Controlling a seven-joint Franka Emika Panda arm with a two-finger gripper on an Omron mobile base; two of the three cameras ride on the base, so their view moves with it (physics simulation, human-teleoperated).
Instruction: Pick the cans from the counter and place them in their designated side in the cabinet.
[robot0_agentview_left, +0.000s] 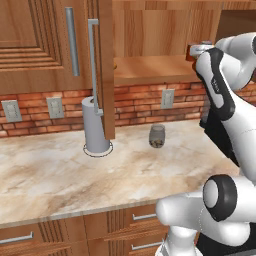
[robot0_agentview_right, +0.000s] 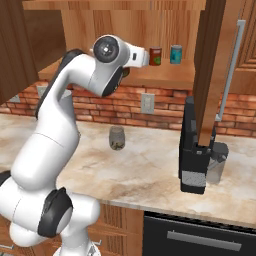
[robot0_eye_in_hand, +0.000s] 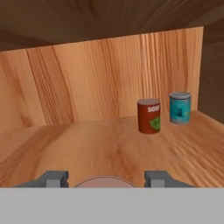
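Note:
In the hand view my gripper (robot0_eye_in_hand: 105, 180) is inside the open cabinet, low over its wooden shelf board (robot0_eye_in_hand: 65, 148). It is shut on a can (robot0_eye_in_hand: 105, 182), of which just the round top shows between the fingertips. A second red can (robot0_eye_in_hand: 149, 116) with a green label stands upright on the shelf ahead and to the right, also seen in the right base view (robot0_agentview_right: 155, 56). Close to its right stands a teal-blue can (robot0_eye_in_hand: 180, 108) (robot0_agentview_right: 175, 54), near the cabinet's side wall. The counter (robot0_agentview_left: 55, 175) lies below.
A greyish glass jar (robot0_agentview_left: 157, 136) (robot0_agentview_right: 116, 138) stands on the counter near the brick wall. A grey paper-towel roll (robot0_agentview_left: 95, 127) stands left of it. The cabinet door (robot0_agentview_right: 210, 65) hangs open edge-on, and a black appliance (robot0_agentview_right: 195, 155) sits beneath it.

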